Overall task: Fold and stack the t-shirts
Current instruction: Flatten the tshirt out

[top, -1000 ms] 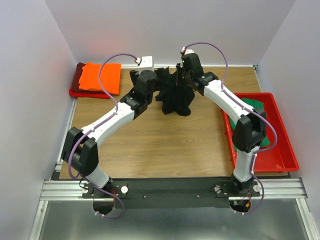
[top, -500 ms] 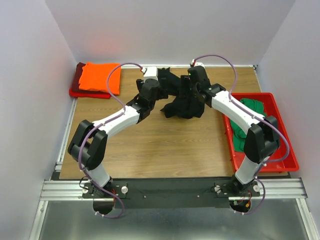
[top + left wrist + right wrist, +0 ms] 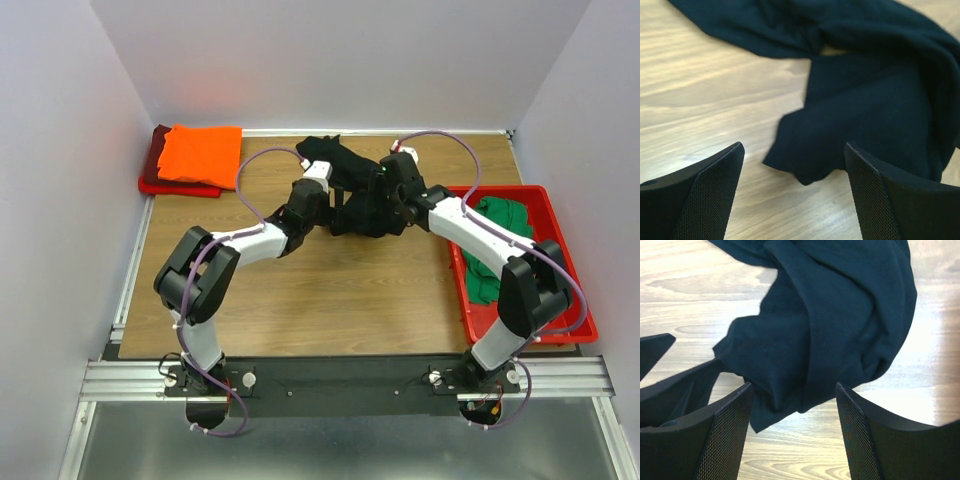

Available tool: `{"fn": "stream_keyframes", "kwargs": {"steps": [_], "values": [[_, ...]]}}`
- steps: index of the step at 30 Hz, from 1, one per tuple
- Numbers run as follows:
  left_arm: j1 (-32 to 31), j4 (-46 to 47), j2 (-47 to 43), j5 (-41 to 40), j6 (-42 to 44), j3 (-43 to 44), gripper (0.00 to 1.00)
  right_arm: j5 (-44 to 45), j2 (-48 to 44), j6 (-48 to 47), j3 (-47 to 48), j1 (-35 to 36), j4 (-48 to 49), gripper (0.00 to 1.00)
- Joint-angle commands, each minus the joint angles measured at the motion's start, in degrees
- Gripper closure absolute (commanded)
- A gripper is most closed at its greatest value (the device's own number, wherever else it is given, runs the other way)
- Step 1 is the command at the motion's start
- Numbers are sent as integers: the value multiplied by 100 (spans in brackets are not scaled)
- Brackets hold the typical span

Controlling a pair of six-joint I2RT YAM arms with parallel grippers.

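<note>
— What's on the table (image 3: 300,290)?
— A bin (image 3: 575,322) on the right holds the green shirt (image 3: 505,220). The black shirt (image 3: 345,165) lies crumpled at centre back. The orange shirt (image 3: 200,153) sits folded on the dark red shirt (image 3: 155,162) in the far left corner.
— The grippers?
— The left gripper (image 3: 792,150) and right gripper (image 3: 793,387) are both spread wide over the black shirt, gripping nothing.

Wood table, red bin — pale walls around

The table (image 3: 330,290) is light, grained wood; the bin (image 3: 560,280) sits at its right edge, close to the right wall. Plain walls (image 3: 340,60) close off the back and both sides — a grooved metal rail (image 3: 120,378) runs across the near edge.
</note>
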Motion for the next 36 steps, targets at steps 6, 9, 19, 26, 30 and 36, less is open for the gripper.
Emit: {"fn": "stream_keyframes", "kwargs": {"steps": [6, 9, 19, 26, 30, 36], "values": [[-46, 527, 422, 824, 52, 77, 13, 715, 318, 332, -202, -14, 185, 27], [-55, 562, 527, 1034, 17, 138, 14, 917, 538, 367, -88, -14, 220, 27], [-64, 588, 248, 1282, -133, 130, 64, 1498, 970, 323, 501, -31, 255, 41], [-64, 194, -315, 957, -177, 147, 100, 1735, 821, 122, 817, -58, 246, 100], [-46, -228, -930, 142, -229, 226, 100, 1841, 663, -106, 1185, -58, 246, 100], [42, -1186, -2404, -1088, -186, 551, 100, 2052, 513, -494, 1993, -101, 255, 99]]}}
